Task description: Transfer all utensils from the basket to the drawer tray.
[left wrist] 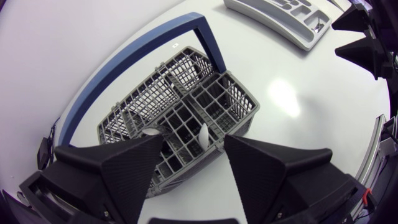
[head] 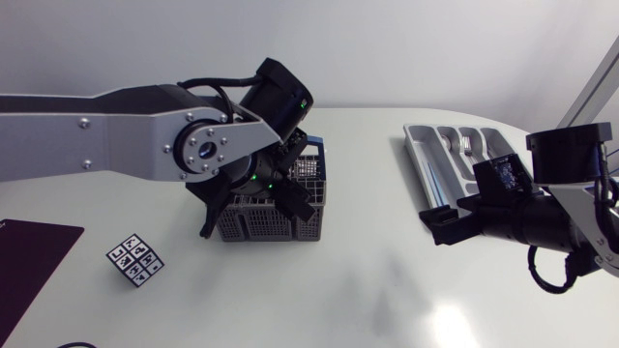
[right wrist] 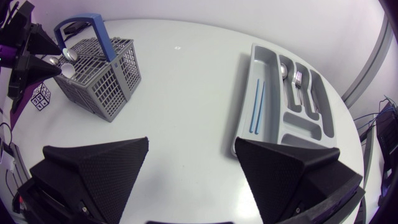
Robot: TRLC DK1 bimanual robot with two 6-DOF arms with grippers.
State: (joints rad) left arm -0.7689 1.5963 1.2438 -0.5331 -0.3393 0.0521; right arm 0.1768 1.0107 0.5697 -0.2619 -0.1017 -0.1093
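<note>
Overhead, left gripper hides basket; patterned cube, dark mat nearby.

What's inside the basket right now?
Three pale utensils stand in the basket, just ahead of the left hand. Its mesh walls cover their lower ends; nothing else shows.

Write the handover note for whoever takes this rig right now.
Left gripper: fingers open, empty, over the basket.
Right gripper: fingers open, empty, near the end of the drawer tray.
Done: blue chopsticks, a spoon and a fork lie in the tray.
Left: at least two utensils stand in the basket and need to go to the tray.
</note>
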